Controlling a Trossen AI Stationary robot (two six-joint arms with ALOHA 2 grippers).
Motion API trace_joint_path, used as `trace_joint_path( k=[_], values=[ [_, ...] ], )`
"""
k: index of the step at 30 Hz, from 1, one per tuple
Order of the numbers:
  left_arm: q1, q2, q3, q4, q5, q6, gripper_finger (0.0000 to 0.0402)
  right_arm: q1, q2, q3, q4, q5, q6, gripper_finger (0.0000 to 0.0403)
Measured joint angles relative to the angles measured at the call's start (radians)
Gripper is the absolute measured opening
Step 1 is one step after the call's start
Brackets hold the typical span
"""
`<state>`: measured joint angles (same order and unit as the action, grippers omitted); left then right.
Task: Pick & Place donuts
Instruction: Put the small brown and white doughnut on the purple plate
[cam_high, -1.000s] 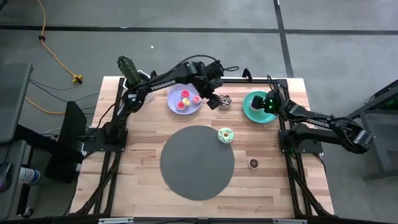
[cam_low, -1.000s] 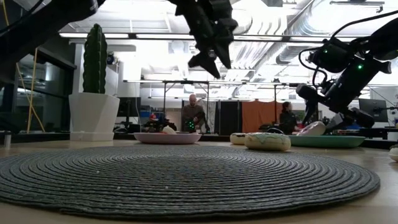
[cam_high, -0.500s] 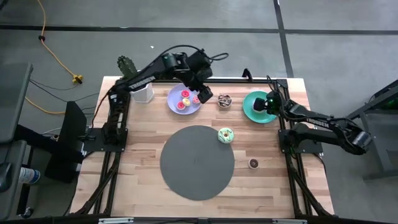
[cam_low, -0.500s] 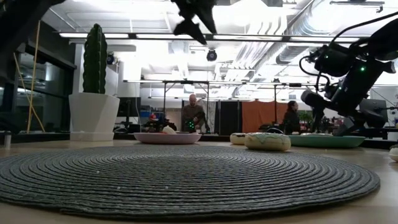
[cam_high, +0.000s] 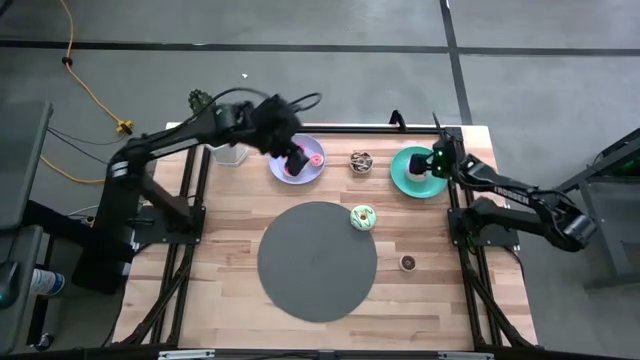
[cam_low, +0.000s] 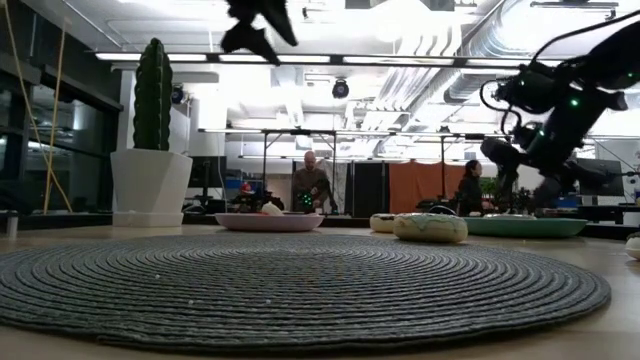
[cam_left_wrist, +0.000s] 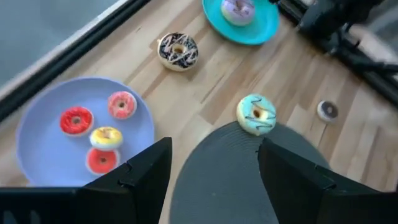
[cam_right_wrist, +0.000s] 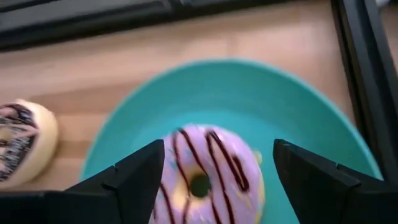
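My left gripper hangs open and empty high above the lavender plate, which holds several small donuts in red, pink and yellow. My right gripper is open over the teal plate. A lilac donut with chocolate stripes lies flat on that plate, between the right gripper's two fingers and below them. A chocolate-striped donut rests on the wood between the plates. A green donut sits at the edge of the dark round mat. A small brown donut lies on the wood to the mat's right.
A potted cactus stands at the far left corner, behind the left arm. Black frame rails run along both sides of the table. People show in the room beyond the far edge in the low view.
My left gripper has drawn back from beside the chocolate-striped donut toward the table's left and risen; it now hangs over the lavender plate, still open. The lilac donut, tilted at my right gripper's tips a second ago, has dropped below the teal plate's rim.
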<state>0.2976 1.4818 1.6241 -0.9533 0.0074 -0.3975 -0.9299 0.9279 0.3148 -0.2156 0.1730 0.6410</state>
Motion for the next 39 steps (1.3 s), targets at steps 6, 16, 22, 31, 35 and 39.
trace_joint_path(
  k=[6,16,22,31,35,39],
  values=[
    [-0.063,-0.292,-0.426,0.282,-0.042,-0.143,0.023,-0.018,0.0,0.104,-0.026,-0.009,-0.125,0.0292],
    [-0.165,-0.738,-0.974,0.645,-0.178,-0.334,0.023,-0.033,-0.001,0.151,-0.08,-0.069,-0.098,0.0291],
    [-0.195,-0.885,-1.178,0.845,-0.191,-0.33,0.023,-0.033,-0.018,0.151,0.178,-0.338,-0.185,0.0291],
    [-0.194,-0.906,-1.386,1.134,-0.167,-0.313,0.023,-0.027,-0.054,0.445,0.167,-0.54,-0.291,0.0291],
    [-0.194,-0.906,-1.487,1.348,-0.119,-0.283,0.023,-0.002,-0.042,0.677,0.061,-0.518,-0.367,0.0291],
    [-0.194,-0.907,-1.554,1.453,-0.074,-0.235,0.023,0.03,-0.016,0.918,-0.087,-0.516,-0.444,0.0291]
  ],
)
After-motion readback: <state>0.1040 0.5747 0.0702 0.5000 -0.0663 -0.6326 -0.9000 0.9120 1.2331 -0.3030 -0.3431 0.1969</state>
